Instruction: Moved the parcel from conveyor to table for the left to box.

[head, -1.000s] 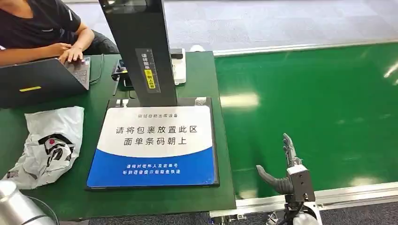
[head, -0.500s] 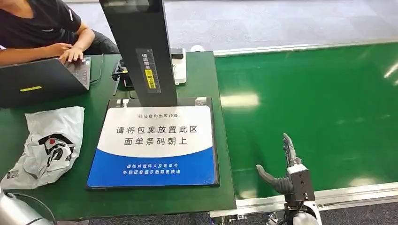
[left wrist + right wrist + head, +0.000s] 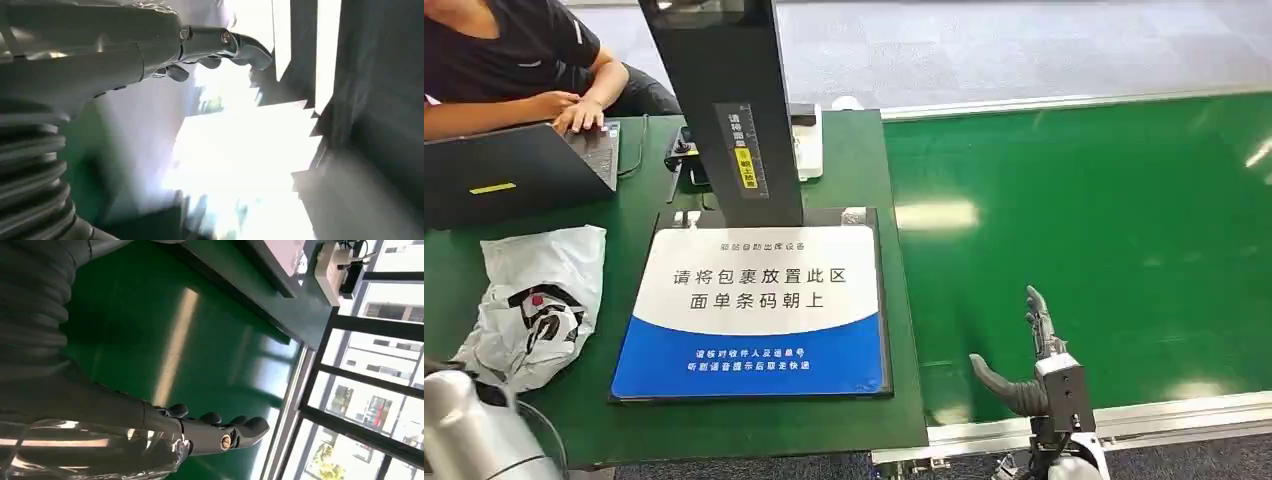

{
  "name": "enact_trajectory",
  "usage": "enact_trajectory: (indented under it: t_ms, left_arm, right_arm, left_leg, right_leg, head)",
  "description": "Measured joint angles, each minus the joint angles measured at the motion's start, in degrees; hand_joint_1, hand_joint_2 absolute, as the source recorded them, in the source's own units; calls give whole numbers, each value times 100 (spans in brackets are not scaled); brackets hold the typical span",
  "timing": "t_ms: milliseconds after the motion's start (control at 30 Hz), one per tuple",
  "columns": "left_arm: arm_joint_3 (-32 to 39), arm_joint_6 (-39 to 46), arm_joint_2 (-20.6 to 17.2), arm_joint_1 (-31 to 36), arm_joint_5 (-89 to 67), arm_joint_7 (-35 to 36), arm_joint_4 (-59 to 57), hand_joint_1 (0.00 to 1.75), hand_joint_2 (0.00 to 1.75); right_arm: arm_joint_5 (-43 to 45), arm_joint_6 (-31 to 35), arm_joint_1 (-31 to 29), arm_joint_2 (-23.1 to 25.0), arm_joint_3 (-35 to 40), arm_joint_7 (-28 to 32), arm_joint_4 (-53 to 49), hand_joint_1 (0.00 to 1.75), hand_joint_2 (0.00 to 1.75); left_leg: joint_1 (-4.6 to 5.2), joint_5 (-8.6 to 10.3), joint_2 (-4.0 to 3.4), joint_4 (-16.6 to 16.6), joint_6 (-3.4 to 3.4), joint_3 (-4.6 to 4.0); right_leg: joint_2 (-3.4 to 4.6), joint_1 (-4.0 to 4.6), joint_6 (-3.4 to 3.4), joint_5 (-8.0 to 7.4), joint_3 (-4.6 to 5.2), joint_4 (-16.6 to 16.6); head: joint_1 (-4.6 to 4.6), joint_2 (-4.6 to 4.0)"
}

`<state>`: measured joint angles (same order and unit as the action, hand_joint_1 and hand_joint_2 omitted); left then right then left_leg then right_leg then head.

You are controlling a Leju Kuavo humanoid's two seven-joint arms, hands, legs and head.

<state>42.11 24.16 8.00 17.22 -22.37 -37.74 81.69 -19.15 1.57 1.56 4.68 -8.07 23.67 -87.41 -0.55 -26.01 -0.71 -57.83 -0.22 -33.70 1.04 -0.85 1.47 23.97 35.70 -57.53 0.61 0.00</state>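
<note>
The parcel, a white plastic bag with a black logo, lies crumpled on the green table at the left. My silver left arm comes up at the table's near-left corner, just in front of the bag's near end. In the blurred, glare-washed left wrist view my left hand has its thumb stretched out and nothing in it. My right hand hovers over the green conveyor close to its near rail, fingers spread and empty; the right wrist view shows my right hand the same way.
A blue-and-white placement pad lies mid-table, with a black scanner column rising behind it. At the far left a person types on a laptop. Small devices and cables sit behind the column.
My left arm has risen a little at the bottom left corner, now overlapping the parcel's near end. The right hand has not moved.
</note>
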Motion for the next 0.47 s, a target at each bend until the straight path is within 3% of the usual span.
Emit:
enact_trajectory:
  t_ms: [133, 200, 467]
  left_arm:
    - [-1123, -2773, -295, -265, 434, 65, -843, 0, 175]
    - [-1569, -3615, -341, -396, 491, 65, -1092, 0, 175]
    - [-2488, -4163, -310, -612, 1052, 166, -1518, 0, 175]
  right_arm:
    - [7, -136, -95, -17, 0, 105, 59, 0, 175]
    - [-2, -179, -135, -17, 2, 182, 105, 0, 175]
    - [-37, -234, -236, -17, 90, 291, 162, 0, 175]
  left_leg:
    - [-3, 2, -16, 3, -3, 2]
    - [-2, 1, -19, 1, -3, 0]
    - [-1, -3, -12, 0, 0, -5]
  right_leg:
    - [8, -7, -7, -8, 2, -4]
    - [11, -7, -7, -8, 4, -3]
    - [8, -6, -3, -3, 7, -2]
  head:
    - [0, 0]
    - [9, 0]
    - [4, 0]
